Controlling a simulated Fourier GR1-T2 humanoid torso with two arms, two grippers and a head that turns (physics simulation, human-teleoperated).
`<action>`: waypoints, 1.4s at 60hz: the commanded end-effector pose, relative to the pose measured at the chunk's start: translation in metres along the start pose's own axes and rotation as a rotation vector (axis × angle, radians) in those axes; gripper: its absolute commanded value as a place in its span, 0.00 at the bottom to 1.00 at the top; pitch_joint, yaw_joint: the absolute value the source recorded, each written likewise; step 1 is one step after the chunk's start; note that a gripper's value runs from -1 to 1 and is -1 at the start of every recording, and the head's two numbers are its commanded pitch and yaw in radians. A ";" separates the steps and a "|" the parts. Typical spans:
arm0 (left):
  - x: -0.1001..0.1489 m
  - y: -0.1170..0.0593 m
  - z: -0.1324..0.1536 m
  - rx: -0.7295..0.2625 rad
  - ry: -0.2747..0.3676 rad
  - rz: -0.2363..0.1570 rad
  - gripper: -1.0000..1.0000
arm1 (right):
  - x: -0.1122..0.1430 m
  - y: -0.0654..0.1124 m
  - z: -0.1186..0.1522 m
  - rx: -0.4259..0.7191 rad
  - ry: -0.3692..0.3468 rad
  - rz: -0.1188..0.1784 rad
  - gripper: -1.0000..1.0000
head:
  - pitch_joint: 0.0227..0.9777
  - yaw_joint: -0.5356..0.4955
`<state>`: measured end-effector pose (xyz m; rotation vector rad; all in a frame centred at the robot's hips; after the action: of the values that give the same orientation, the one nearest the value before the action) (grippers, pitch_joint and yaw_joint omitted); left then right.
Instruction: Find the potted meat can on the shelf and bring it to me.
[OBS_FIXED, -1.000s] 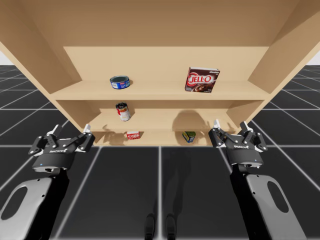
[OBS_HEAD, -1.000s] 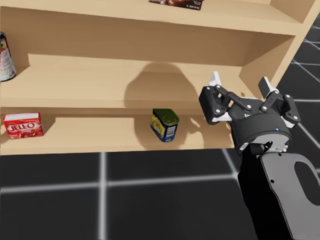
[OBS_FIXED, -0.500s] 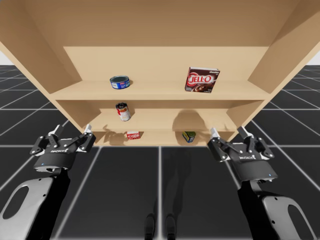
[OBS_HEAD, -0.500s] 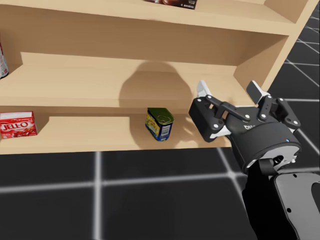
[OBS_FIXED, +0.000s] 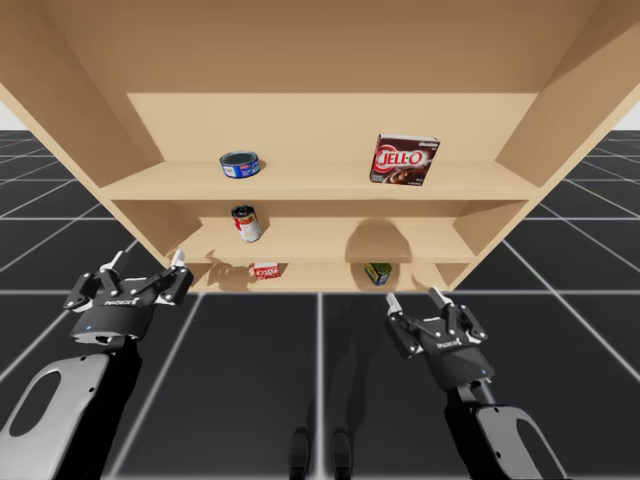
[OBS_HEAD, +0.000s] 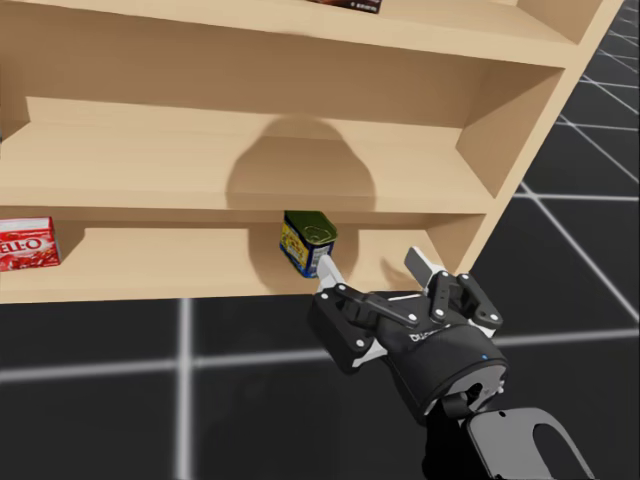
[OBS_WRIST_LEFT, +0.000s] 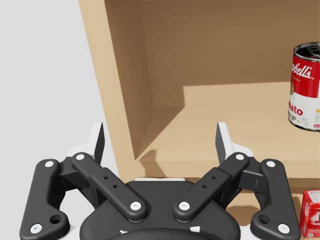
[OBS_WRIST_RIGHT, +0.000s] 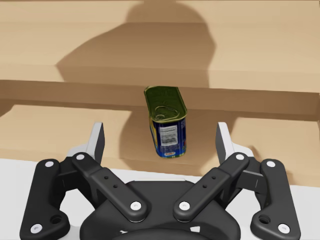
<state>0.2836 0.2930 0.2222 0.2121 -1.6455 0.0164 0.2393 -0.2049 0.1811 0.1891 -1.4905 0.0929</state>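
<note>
The potted meat can (OBS_FIXED: 378, 273), a small blue-and-yellow tin with a green top, stands upright on the bottom shelf (OBS_FIXED: 320, 283) right of centre. My right gripper (OBS_FIXED: 414, 298) is open, in front of and slightly below the shelf edge. In the right wrist view the can (OBS_WRIST_RIGHT: 167, 122) stands straight ahead of the right gripper (OBS_WRIST_RIGHT: 160, 136), beyond its fingertips and untouched. The head view shows the can (OBS_HEAD: 306, 241) just behind this gripper (OBS_HEAD: 370, 263). At the shelf's lower left corner my left gripper (OBS_FIXED: 147, 259) is open and empty, as the left wrist view (OBS_WRIST_LEFT: 160, 135) confirms.
A red soup can (OBS_FIXED: 246, 223) stands on the middle shelf, and a small red box (OBS_FIXED: 265, 270) on the bottom shelf left of the meat can. On the top shelf are a flat blue can (OBS_FIXED: 240, 164) and a dark red box (OBS_FIXED: 404, 159). Slanted side walls (OBS_FIXED: 500, 225) bound the shelves.
My right arm has moved down and to the left, from beside the shelf's right wall to directly in front of the meat can. My head has turned slightly. The left arm has hardly moved.
</note>
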 end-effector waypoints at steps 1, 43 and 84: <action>-0.001 0.000 0.000 0.004 0.005 -0.004 0.00 | -0.023 0.001 -0.019 0.002 0.022 0.010 0.00 | 0.76 0.26; -0.002 0.000 -0.002 0.006 0.005 -0.008 0.00 | -0.047 0.011 -0.100 -0.029 0.100 0.128 0.00 | 0.74 0.25; -0.002 0.000 -0.002 0.005 0.004 -0.009 0.00 | -0.061 0.011 -0.125 -0.054 0.096 0.189 0.86 | 0.71 0.23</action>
<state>0.2858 0.2932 0.2203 0.2228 -1.6402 0.0152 0.3558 -0.1689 0.1185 0.0104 -1.3965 0.1989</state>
